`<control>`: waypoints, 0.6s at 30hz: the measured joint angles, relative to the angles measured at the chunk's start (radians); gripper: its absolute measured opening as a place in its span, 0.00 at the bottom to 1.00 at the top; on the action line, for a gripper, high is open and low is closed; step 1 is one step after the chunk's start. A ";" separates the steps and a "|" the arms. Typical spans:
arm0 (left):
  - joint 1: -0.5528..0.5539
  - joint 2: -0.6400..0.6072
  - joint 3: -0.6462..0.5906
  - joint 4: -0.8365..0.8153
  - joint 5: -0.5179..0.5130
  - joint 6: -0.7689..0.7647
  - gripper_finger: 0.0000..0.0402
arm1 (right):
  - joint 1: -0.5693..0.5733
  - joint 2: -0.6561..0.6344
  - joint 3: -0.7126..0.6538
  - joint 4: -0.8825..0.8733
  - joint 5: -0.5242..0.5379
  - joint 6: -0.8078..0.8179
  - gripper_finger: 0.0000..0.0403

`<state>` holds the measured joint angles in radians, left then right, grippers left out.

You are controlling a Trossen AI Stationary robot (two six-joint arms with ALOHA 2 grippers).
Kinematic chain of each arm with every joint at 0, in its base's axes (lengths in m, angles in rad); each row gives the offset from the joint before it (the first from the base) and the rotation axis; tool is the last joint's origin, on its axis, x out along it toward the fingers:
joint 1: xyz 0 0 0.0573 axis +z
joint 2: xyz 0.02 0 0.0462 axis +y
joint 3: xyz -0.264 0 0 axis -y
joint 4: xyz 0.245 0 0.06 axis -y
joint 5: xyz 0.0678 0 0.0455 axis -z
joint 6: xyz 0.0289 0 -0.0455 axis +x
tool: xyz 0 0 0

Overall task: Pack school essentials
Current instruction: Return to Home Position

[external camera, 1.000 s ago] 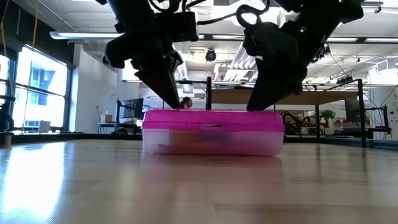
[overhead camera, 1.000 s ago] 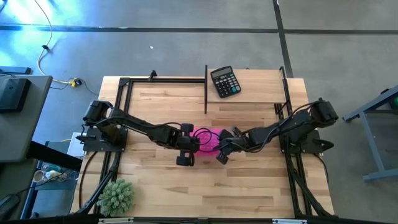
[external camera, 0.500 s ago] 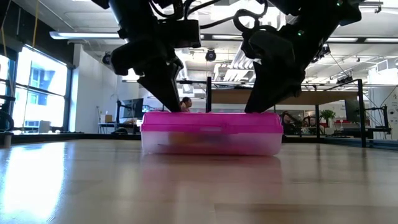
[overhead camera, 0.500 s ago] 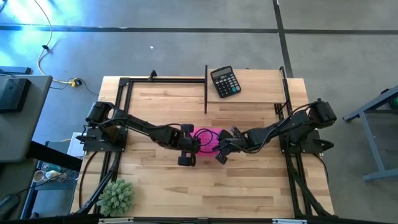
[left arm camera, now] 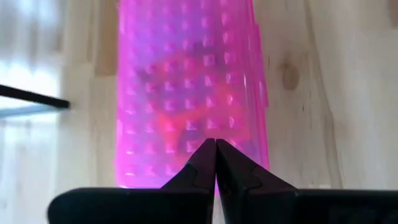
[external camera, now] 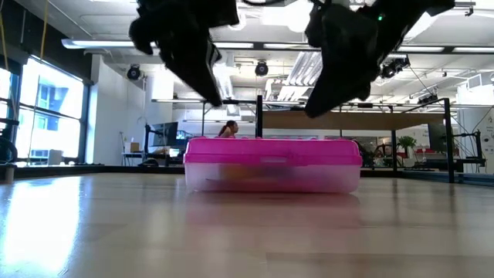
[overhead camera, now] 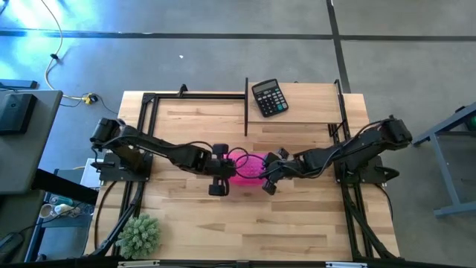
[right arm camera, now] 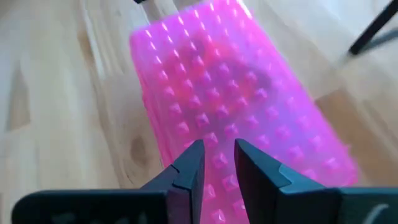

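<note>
Now, studded translucent-pink box [external camera: 272, 154] closed; left gripper [left arm camera: 216, 147] jaws together, right gripper [right arm camera: 218, 148] jaws slightly apart.

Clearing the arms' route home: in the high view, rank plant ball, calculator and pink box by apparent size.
Largest: plant ball.
Then: calculator and pink box look alike; left tool and right tool hide part of the box, so unranked.

Pink supply box [external camera: 272, 164] shut, flat at table ctr; contents [left arm camera: 180, 121] = orange blur.
</note>
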<state>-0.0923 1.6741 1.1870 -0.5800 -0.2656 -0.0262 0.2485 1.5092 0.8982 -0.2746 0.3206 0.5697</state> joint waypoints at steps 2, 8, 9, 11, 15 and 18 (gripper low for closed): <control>0.004 -0.029 0.000 0.000 -0.003 0.017 0.00 | 0.000 -0.032 0.000 -0.001 0.003 -0.032 0.20; 0.031 -0.151 0.001 -0.005 -0.003 0.057 0.00 | 0.000 -0.148 0.001 0.008 0.011 -0.145 0.20; 0.037 -0.174 0.001 0.001 0.003 0.062 0.00 | 0.000 -0.172 0.002 0.012 0.012 -0.169 0.20; 0.053 -0.222 0.001 0.003 0.049 0.068 0.00 | 0.000 -0.212 0.002 0.023 0.012 -0.220 0.20; 0.090 -0.309 -0.001 0.005 0.192 0.074 0.00 | 0.000 -0.292 0.002 0.045 0.013 -0.319 0.20; 0.114 -0.366 -0.040 0.061 0.273 0.081 0.00 | 0.000 -0.347 0.003 0.043 0.013 -0.395 0.20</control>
<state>0.0222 1.3079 1.1468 -0.5187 0.0070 0.0553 0.2489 1.1622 0.9016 -0.2312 0.3333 0.1750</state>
